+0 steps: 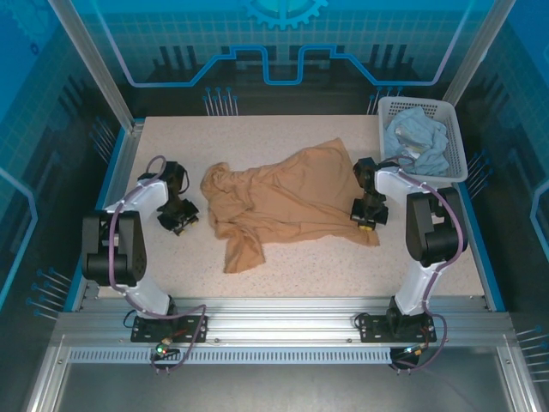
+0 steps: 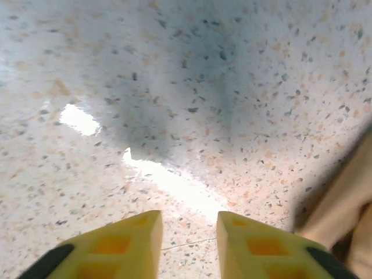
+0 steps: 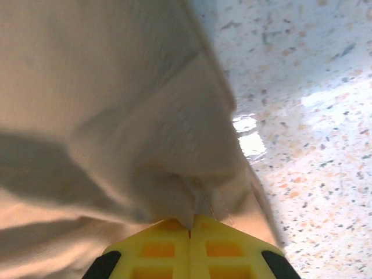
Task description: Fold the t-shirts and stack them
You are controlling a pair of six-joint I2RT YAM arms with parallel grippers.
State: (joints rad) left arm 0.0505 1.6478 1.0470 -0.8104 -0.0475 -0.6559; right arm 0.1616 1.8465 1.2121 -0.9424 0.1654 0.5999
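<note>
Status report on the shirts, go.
Left gripper open over speckled table, beside crumpled tan cloth t-shirt. Right gripper shut on that shirt. Pale blue t-shirt in white plastic lattice basket. Nothing blocking.

A white plastic lattice basket [image 1: 457,142] sits at the far right corner of the pale speckled desk [image 1: 300,266].

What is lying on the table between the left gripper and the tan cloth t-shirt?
Nothing. In the left wrist view, bare speckled tabletop runs from the open left gripper to the edge of the tan cloth t-shirt; the top view agrees.
</note>
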